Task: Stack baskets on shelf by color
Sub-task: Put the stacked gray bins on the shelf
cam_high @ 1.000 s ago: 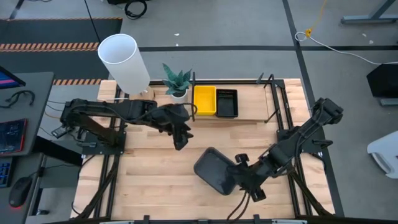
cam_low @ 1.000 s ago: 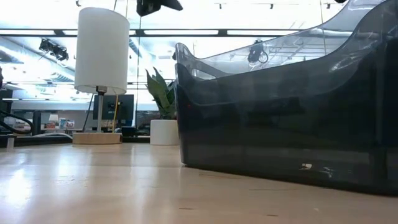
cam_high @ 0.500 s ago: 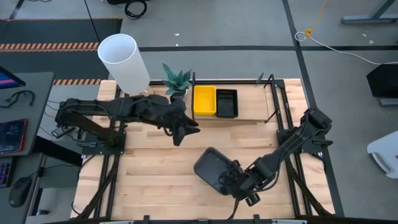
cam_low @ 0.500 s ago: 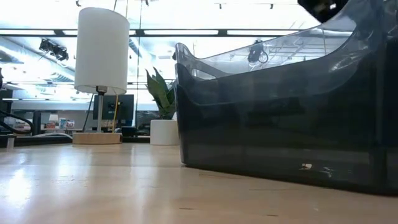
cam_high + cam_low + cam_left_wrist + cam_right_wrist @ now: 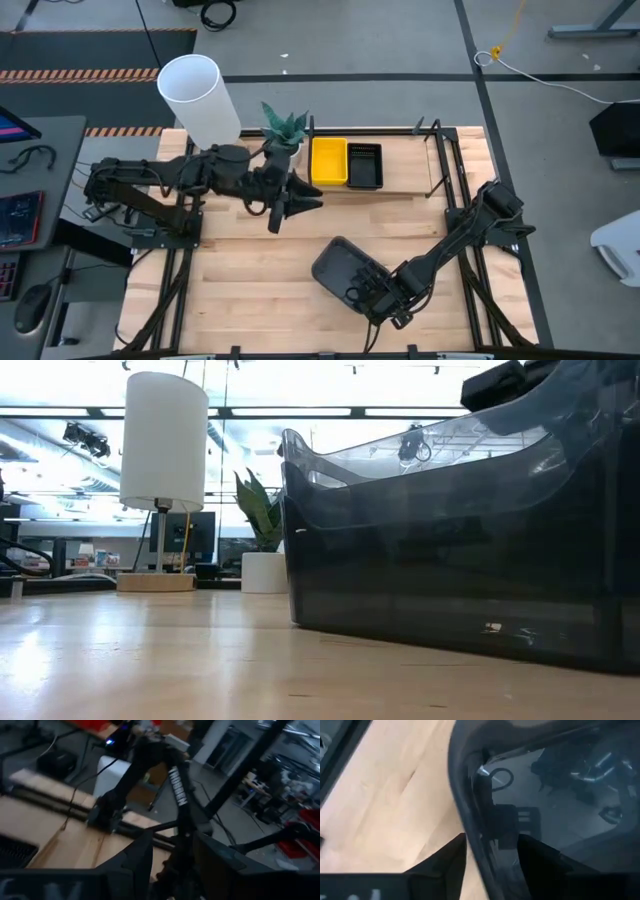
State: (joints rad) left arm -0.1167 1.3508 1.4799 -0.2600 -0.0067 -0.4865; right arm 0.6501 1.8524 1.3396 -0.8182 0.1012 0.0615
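Observation:
A dark grey translucent basket rests on its bottom on the tabletop and fills the right of the low view. My right gripper is open at the basket's near right end. In the right wrist view one finger stands outside the wall and the other inside. My left gripper hangs open above the table, in front of the shelf. A yellow basket and a black perforated basket sit side by side on the shelf board. My right gripper straddles the grey basket's rim at its near right end, one finger inside the hollow and one outside, slanting down from the table's right. Whether a finger touches the wall, I cannot tell. The basket stands flat on the table.
A white lamp and a potted plant stand at the table's far left, beside the shelf. Thin black bars frame the shelf's right end. Bare wood lies left of the grey basket.
My right gripper has moved down onto the grey basket's near right end. My left gripper has drawn back a little toward the far edge and turned. The basket has stayed in place.

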